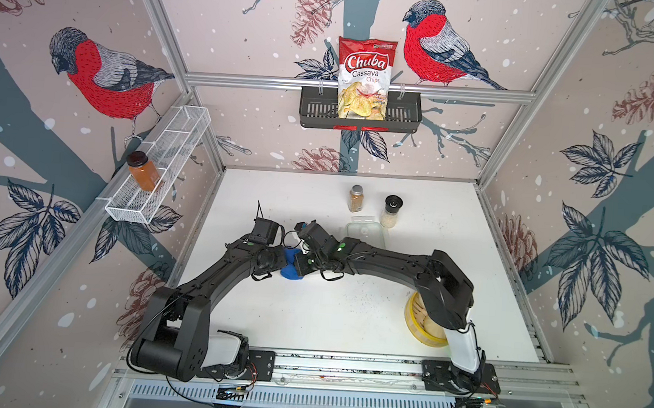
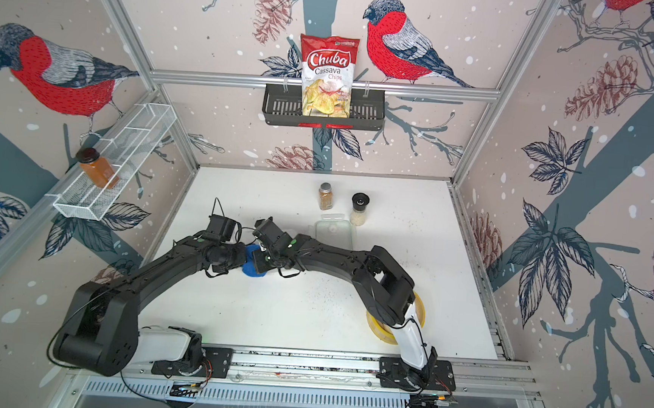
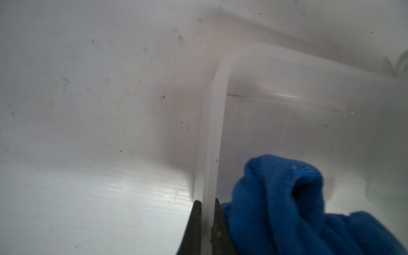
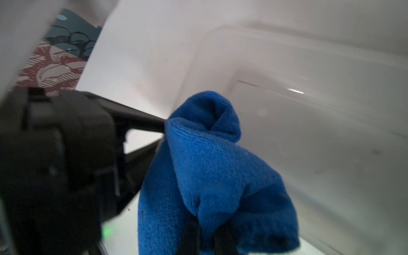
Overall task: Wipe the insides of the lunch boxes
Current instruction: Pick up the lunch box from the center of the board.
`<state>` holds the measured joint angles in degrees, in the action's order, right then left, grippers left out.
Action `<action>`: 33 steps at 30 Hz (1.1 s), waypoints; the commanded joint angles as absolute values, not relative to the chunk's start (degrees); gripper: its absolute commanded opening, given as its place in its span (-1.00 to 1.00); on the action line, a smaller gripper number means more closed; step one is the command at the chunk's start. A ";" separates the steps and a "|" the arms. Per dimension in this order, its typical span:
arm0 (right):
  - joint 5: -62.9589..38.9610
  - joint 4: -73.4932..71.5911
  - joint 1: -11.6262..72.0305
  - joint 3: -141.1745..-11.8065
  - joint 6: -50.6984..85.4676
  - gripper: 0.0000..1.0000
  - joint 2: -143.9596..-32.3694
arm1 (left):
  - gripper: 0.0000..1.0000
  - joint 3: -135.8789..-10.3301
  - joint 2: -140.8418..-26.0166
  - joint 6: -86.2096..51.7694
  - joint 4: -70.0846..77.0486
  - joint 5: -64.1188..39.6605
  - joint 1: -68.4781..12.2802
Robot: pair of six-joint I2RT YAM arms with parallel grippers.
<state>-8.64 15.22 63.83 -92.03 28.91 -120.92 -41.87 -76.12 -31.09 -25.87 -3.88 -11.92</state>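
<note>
The steamer [image 1: 423, 332] stands at the front right of the table [image 1: 310, 310]. In the middle of the table, the left gripper [image 3: 207, 204] has its fingers clamped on the wall of a clear box [image 3: 287, 110]. The right gripper [image 4: 207, 238] is closed tight on a blue cloth [image 4: 209, 159], which hangs inside this box. Farther back lies a lid with a pale green rim, just beside two jars [image 1: 356, 199]. On the back wall is a chips bag [image 1: 365, 77].
</note>
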 commanded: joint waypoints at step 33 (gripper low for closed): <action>-21.05 21.02 56.01 -106.19 28.09 -1.00 -133.07 | -0.98 -43.28 -76.31 -30.32 -22.89 -6.12 -12.48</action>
<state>-23.35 18.83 56.77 -109.12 28.67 -135.46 -42.57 -76.05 -31.07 -27.18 -4.99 -12.29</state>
